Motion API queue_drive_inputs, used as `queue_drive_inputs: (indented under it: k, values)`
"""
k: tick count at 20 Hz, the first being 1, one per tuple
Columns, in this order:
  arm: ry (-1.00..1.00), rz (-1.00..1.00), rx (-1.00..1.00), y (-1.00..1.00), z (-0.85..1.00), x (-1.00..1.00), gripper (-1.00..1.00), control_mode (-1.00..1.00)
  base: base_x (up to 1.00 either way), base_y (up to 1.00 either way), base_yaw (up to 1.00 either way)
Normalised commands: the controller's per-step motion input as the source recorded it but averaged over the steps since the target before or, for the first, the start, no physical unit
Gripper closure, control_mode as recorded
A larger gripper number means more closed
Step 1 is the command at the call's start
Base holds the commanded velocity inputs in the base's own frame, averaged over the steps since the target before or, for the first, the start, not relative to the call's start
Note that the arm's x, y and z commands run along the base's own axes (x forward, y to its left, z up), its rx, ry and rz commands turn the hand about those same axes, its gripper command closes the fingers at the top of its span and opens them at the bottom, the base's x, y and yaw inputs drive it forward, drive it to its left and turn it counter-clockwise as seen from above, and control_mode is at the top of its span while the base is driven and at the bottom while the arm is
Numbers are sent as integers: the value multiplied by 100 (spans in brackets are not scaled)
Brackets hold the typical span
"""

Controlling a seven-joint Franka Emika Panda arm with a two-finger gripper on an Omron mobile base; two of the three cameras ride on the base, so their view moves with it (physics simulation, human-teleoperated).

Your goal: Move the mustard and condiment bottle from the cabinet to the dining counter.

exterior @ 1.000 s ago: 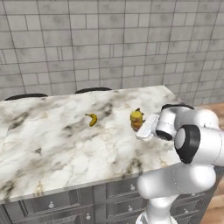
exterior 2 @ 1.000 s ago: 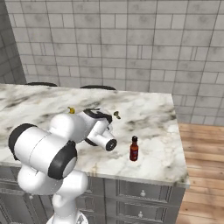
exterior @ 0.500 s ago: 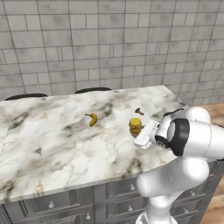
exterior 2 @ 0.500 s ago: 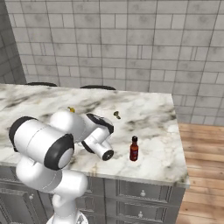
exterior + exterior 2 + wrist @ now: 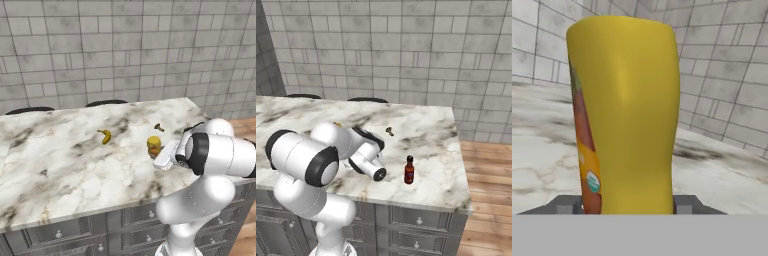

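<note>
My gripper [image 5: 156, 151] is shut on the mustard [image 5: 154, 145], a squat yellow bottle with a red-orange label. It holds the bottle upright, low over the right part of the dining counter [image 5: 60, 170]. In the hand view the mustard [image 5: 626, 115] fills the space between the two fingertips [image 5: 567, 205]. I cannot tell whether its base touches the marble. The condiment bottle [image 5: 409, 170], slim and dark red-brown, stands upright near the front right corner of the dining counter [image 5: 431, 145], to the right of my arm. The cabinet is out of view.
A small banana [image 5: 104, 136] lies on the marble left of the mustard. A tiny brown object [image 5: 159, 127] sits behind the mustard towards the far edge. Two dark stool tops [image 5: 105, 103] show past the far edge, before a grey tiled wall. Grey drawers [image 5: 421, 220] run below the counter.
The arm has carried the mustard down and towards the counter's front edge. The condiment bottle and the banana have stayed put.
</note>
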Motion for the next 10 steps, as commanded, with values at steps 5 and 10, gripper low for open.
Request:
queue_drive_inputs:
  k: [5, 10]
  values:
    - [8, 0, 0, 0, -13, 4, 100, -100, 0, 0, 0]
    - [6, 0, 0, 0, -15, 7, 100, -100, 0, 0, 0]
